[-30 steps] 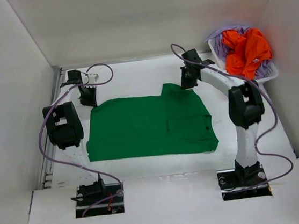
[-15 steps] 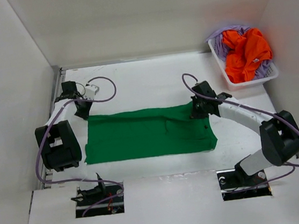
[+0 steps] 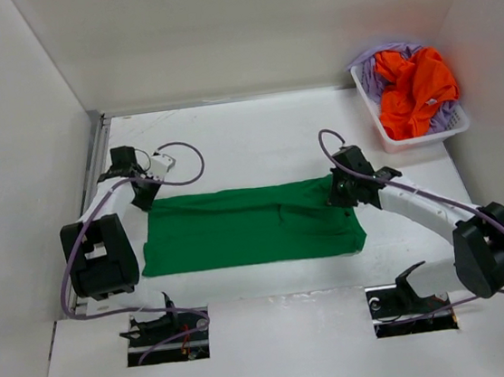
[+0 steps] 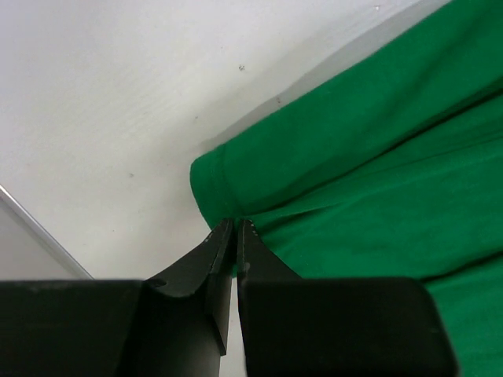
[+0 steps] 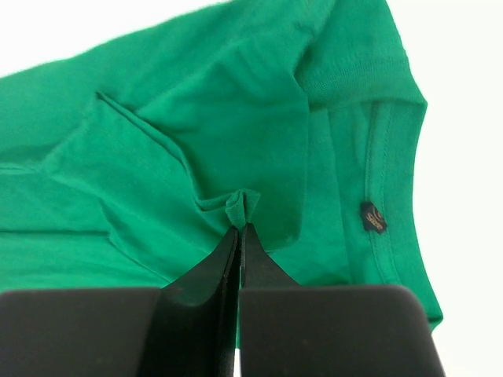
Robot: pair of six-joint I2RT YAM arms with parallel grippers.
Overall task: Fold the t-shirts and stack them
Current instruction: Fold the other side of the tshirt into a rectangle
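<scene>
The green t-shirt [image 3: 247, 225] lies on the white table, its far part folded toward the near edge into a wide band. My left gripper [image 3: 144, 197] is shut on its far left corner [image 4: 216, 188]. My right gripper [image 3: 342, 198] is shut on a pinch of green cloth [image 5: 242, 203] near the collar and its dark label [image 5: 372, 217]. The bright orange t-shirt [image 3: 415, 86] and the pale lavender t-shirt [image 3: 373, 71] sit crumpled in the white mesh basket [image 3: 406, 142] at the far right.
White walls enclose the table on the left, back and right. A metal rail [image 3: 95, 170] runs along the left edge. Purple cables loop from both arms. The arm bases [image 3: 168, 330] stand at the near edge.
Both grippers have pulled the shirt's far edge toward the near edge, folding it over. The green shape has narrowed from a broad spread into a band. The right arm has swung outward.
</scene>
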